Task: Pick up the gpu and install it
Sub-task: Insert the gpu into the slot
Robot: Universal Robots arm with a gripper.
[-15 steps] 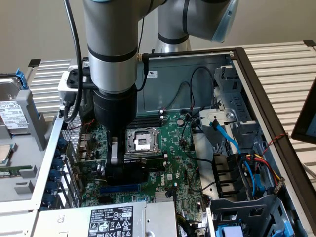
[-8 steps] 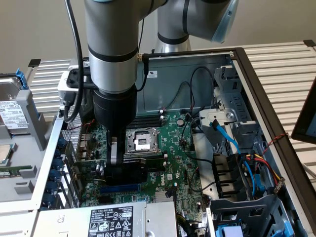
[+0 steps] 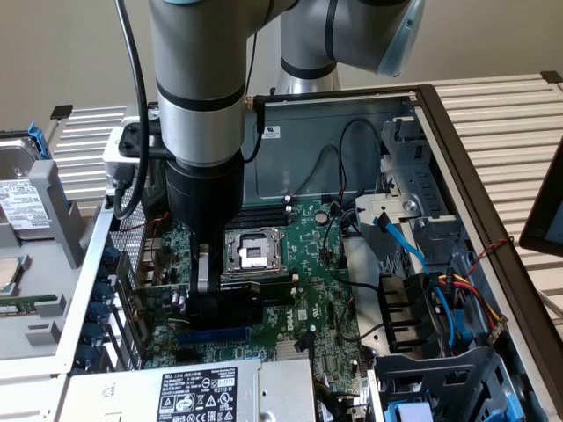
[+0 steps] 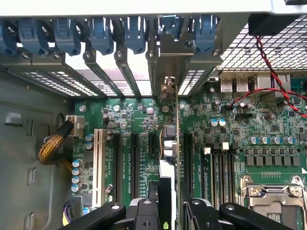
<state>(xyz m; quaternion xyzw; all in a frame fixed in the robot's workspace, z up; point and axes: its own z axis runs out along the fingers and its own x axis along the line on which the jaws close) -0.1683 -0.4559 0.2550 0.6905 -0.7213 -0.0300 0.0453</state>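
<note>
Arm [image 3: 198, 88]: one, grey and silver, extended down into the open Computer case.
Computer case [image 3: 457, 149]: one, lying open.
Motherboard [image 3: 308, 255]: one, green, on the case floor.
Gpu [image 3: 239, 308]: one, upright on edge over the motherboard, just beside the CPU socket.
CPU socket [image 3: 253, 253]: one, silver-framed.
Blue expansion slot [image 3: 214, 335]: one, just beside the card, on the side toward the power supply [image 3: 198, 391].
White expansion slot [image 4: 98, 167]: one, well apart from the card.
Blue retaining clips [image 4: 100, 33]: about seven, in a row above the rear bracket openings.
Red-and-black twisted wire [image 4: 271, 72]: one pair, crossing the perforated rear panel.
Hard drive [image 3: 18, 198]: one, outside the case at the exterior view's left.
Gripper [image 3: 209, 294]: one, two black fingers [image 4: 144, 211], low over the motherboard.
Opening of gripper: partly spread, pinched on the gpu, one finger against each face of the card.
Card in wrist view [image 4: 169, 143]: edge-on between the fingers, running toward the rear bracket openings.
Seating: impossible to tell whether the card's edge is in a slot or just above one.
</note>
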